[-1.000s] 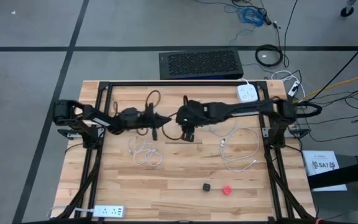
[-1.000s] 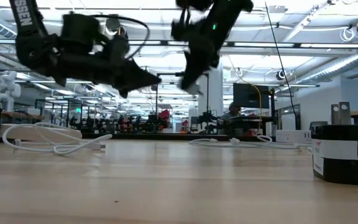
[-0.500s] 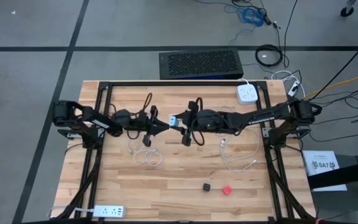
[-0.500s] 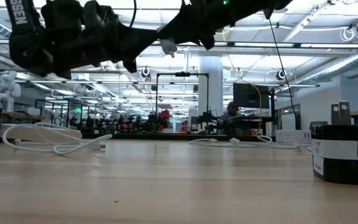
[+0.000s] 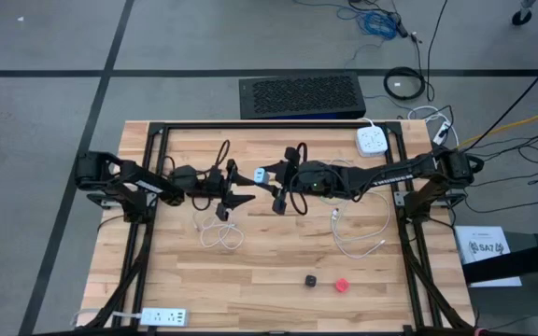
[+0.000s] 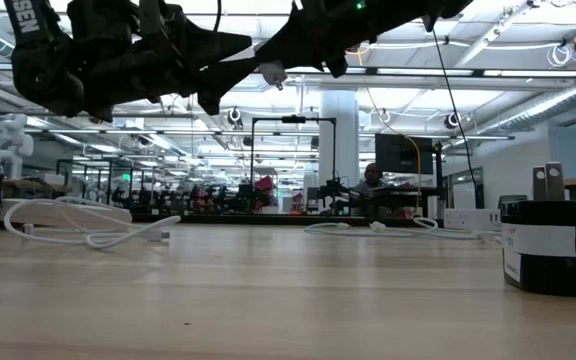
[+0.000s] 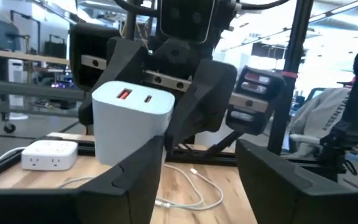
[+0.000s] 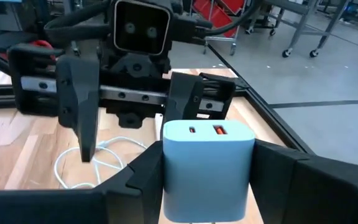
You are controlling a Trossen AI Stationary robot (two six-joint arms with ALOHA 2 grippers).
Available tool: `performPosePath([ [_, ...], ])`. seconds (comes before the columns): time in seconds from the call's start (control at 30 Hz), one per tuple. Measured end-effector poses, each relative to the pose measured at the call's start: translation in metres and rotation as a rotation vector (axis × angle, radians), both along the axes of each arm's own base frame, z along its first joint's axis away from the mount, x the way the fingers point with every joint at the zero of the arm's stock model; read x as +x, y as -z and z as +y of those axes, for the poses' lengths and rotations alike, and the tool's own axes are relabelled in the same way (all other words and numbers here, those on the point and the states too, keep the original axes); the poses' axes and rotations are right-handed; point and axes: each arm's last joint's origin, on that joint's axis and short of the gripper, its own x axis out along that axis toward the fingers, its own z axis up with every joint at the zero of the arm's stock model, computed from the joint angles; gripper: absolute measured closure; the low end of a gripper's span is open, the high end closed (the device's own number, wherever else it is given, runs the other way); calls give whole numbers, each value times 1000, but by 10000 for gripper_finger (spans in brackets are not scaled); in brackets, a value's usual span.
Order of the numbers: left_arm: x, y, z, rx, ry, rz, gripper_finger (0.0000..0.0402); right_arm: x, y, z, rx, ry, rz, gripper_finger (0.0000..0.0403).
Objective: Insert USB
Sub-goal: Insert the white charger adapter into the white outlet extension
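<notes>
The worktop (image 5: 269, 280) is pale wood in lengthwise planks, framed by black rails. Both arms are black. The charger block (image 8: 207, 167) looks light blue-white, with one orange and one dark port on its face. A white cable (image 5: 218, 231) lies coiled on the wood, and another white cable (image 5: 358, 245) loops farther over. A white power strip (image 5: 372, 141) sits at the far edge, a second white strip (image 5: 162, 317) at the near edge. A small black cube (image 5: 311, 279) lies beside a small red piece (image 5: 341, 285).

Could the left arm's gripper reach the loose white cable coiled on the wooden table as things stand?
Probably yes. The left gripper is open and empty, hanging well above the white cable, with nothing between them. The right gripper holds the white USB charger block off to the side.
</notes>
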Motion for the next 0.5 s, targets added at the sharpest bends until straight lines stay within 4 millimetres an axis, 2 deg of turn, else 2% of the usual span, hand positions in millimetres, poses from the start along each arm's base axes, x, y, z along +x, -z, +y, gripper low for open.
performPosePath([
  [0.27, -1, 6, 3, 20, -107, 30, 186, 2, -5, 9, 40, -74, -49, 246],
  [0.5, -2, 2, 0, 31, -39, -8, 186, 2, -7, 13, 20, -74, -66, 246],
])
